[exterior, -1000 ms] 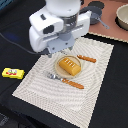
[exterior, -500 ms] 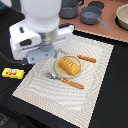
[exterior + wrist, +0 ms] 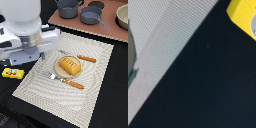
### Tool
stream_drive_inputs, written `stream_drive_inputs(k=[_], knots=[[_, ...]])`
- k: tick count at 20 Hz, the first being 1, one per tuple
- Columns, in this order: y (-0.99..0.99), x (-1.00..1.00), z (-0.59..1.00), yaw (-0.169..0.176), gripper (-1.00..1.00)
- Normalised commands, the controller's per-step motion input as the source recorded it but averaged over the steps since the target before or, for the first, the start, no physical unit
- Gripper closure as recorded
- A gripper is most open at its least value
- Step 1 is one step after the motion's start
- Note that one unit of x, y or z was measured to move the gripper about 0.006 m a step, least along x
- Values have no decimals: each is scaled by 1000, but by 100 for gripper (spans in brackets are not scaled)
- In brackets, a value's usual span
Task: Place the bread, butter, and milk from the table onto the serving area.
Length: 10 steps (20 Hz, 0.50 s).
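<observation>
The bread (image 3: 69, 66), an orange-brown scored loaf, lies on the round tan plate (image 3: 58, 70) on the beige striped serving area (image 3: 95, 90). The butter (image 3: 12, 73), a flat yellow pack with a red mark, lies on the black table at the exterior view's left, off the mat. It also shows in a corner of the wrist view (image 3: 245, 17), beside the mat's edge (image 3: 163, 35). My gripper (image 3: 24, 50) hangs above the table between the butter and the mat. Its fingers show in the exterior view. The milk is mostly hidden behind my gripper.
Orange-handled cutlery lies beside the plate: a knife (image 3: 86, 58) and a fork (image 3: 67, 81). A brown board (image 3: 107, 27) with grey pots (image 3: 91, 15) stands at the back. The black table (image 3: 203, 85) surrounds the mat.
My arm has moved toward the exterior view's left and forward, from above the plate toward the butter. The bread stays on the plate.
</observation>
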Motion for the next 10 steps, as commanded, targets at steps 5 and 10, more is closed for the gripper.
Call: stream_drive_inputs(k=[5, 10], knots=[[77, -779, -31, 205, -100], [22, -819, -161, 194, -100]])
